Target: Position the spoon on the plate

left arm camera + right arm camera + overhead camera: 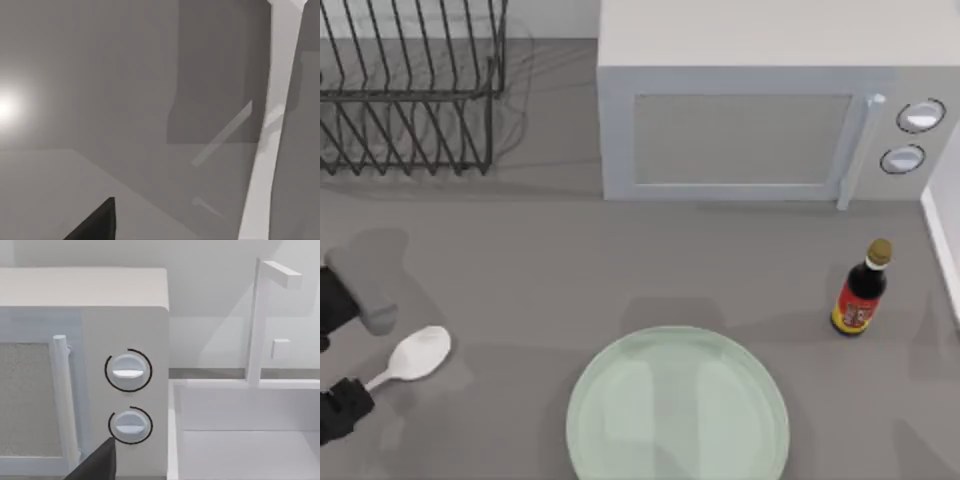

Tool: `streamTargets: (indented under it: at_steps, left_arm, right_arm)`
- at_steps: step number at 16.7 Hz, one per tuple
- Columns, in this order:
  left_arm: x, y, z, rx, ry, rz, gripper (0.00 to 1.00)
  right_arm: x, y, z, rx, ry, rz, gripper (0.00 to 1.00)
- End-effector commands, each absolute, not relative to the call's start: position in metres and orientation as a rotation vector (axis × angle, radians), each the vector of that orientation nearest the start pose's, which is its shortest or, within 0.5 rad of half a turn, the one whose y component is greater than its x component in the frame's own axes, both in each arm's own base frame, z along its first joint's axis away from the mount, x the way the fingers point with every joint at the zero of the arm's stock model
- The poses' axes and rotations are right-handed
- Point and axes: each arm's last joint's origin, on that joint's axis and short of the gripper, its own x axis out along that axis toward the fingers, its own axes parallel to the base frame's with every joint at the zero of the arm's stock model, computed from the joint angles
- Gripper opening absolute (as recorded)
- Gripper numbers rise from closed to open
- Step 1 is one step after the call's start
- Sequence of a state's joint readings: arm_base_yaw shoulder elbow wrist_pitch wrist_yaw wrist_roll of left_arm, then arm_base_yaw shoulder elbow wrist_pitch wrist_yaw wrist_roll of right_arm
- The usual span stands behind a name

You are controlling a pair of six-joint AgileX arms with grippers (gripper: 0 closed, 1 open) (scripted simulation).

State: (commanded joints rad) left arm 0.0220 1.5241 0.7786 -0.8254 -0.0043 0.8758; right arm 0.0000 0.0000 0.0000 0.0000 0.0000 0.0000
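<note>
The small white spoon (418,356) is at the table's left side, well left of the plate, bowl toward the plate and handle pointing at the left edge. My left gripper (336,356) is at that edge, open, its black fingers (344,408) spread on either side of the handle's end. In the left wrist view the spoon handle (276,100) runs as a long white bar past one dark fingertip (96,225). The pale-green plate (620,400) lies at the front middle with nothing on it. My right arm is parked; one fingertip (98,465) shows before the microwave knobs.
A white microwave (750,100) stands at the back. A black wire dish rack (410,90) is at the back left. A dark sauce bottle (861,290) stands right of the plate. A white sink edge (945,240) borders the right side.
</note>
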Motion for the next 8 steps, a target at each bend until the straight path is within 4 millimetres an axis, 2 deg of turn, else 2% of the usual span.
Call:
streamTargets:
  at_steps: [4,8]
  left_arm:
    - [0.231,0.006,0.102,0.671,1.466,-0.663,1.00]
    - [0.228,0.006,0.092,0.670,1.471,-0.666,1.00]
  right_arm:
    - [0.106,-0.001,0.160,0.000,0.000,0.000,1.00]
    - [0.106,-0.001,0.160,0.000,0.000,0.000,1.00]
